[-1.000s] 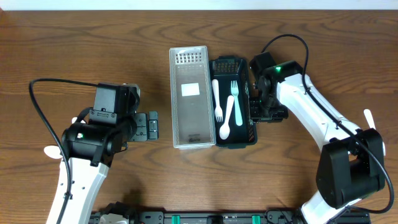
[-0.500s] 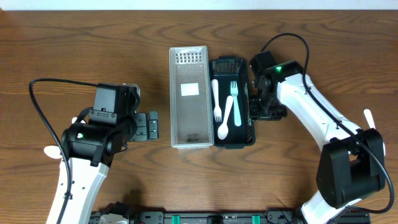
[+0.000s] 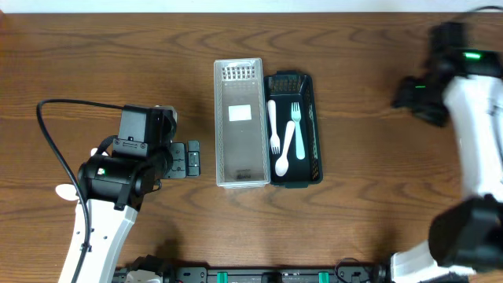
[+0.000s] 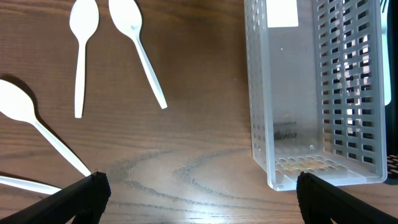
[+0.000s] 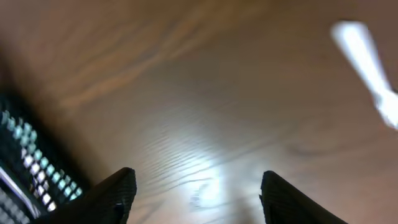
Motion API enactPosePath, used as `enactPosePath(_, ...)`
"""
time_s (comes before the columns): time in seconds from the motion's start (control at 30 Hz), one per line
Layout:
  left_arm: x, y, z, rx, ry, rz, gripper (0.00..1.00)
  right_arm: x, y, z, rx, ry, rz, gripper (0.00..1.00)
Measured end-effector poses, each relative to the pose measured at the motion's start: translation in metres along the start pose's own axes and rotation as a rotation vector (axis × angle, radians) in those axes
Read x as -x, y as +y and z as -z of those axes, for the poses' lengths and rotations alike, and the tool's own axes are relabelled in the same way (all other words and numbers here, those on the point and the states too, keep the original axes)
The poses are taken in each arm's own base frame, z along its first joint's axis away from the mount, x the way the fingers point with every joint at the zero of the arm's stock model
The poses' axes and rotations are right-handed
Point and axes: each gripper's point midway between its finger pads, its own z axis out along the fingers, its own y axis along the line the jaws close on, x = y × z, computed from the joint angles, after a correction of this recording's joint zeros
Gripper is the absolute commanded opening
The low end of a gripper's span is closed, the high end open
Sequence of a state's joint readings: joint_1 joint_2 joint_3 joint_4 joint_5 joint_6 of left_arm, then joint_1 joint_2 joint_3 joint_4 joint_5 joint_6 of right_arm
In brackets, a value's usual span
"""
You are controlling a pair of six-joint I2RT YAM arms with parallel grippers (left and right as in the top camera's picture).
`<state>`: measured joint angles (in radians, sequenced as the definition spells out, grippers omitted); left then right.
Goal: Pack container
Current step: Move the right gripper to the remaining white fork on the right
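A clear perforated container (image 3: 239, 124) lies mid-table beside a black perforated container (image 3: 309, 126) that holds a white fork, a light blue fork and a pale spoon (image 3: 289, 140). My left gripper (image 3: 192, 159) is open and empty, just left of the clear container (image 4: 314, 87). Several white spoons (image 4: 138, 46) lie on the wood in the left wrist view. My right gripper (image 5: 196, 193) is open and empty over bare wood, far right of the containers, near the table's back right (image 3: 410, 93). A blurred white utensil (image 5: 367, 56) lies ahead of it. The black container's edge (image 5: 22, 165) shows at left.
The wooden table's far edge (image 3: 251, 11) runs along the top of the overhead view. A white utensil tip (image 3: 64, 191) lies by the left arm's base. Cables loop from both arms.
My right arm has swung away from the black container's right side to the far back right of the table. The left arm has not moved. The black container shifted slightly left against the clear one.
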<state>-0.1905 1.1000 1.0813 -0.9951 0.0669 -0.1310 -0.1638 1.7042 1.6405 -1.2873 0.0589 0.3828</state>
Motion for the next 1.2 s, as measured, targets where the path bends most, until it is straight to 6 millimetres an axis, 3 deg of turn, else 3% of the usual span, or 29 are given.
enactPosePath(0.13, 0.000, 0.000, 0.000, 0.000, 0.000, 0.000, 0.98, 0.006, -0.072, 0.022, -0.042, -0.025, -0.194, 0.80)
enactPosePath(0.23, 0.000, 0.000, 0.000, 0.000, 0.000, 0.000, 0.98, -0.008, -0.115, 0.029, -0.070, 0.025, -0.300, 0.81)
enactPosePath(0.33, 0.000, 0.000, 0.000, 0.000, 0.000, 0.000, 0.98, -0.022, -0.141, 0.037, -0.067, 0.059, -0.374, 0.82)
enactPosePath(0.5, 0.000, 0.000, 0.000, 0.000, 0.000, 0.000, 0.98, -0.049, -0.140, 0.060, -0.014, 0.059, -0.365, 0.87)
enactPosePath(0.63, 0.000, 0.000, 0.000, 0.000, 0.000, 0.000, 0.98, -0.082, -0.132, 0.072, 0.015, 0.043, -0.326, 0.99)
enactPosePath(0.73, 0.000, 0.000, 0.000, 0.000, 0.000, 0.000, 0.98, -0.111, -0.125, 0.068, 0.044, 0.058, -0.302, 0.99)
enactPosePath(0.87, 0.000, 0.000, 0.000, 0.000, 0.000, 0.000, 0.98, -0.138, -0.111, 0.048, 0.117, 0.112, -0.270, 0.99)
enactPosePath(1.0, 0.000, 0.000, 0.000, 0.000, 0.000, 0.000, 0.98, -0.130, -0.107, 0.017, 0.150, 0.101, -0.251, 0.99)
enactPosePath(1.1, 0.000, 0.000, 0.000, 0.000, 0.000, 0.000, 0.98, -0.102, -0.114, -0.001, 0.135, 0.001, -0.232, 0.99)
enactPosePath(1.2, 0.000, 0.000, 0.000, 0.000, 0.000, 0.000, 0.98, -0.067, -0.129, -0.005, 0.064, -0.134, -0.219, 0.99)
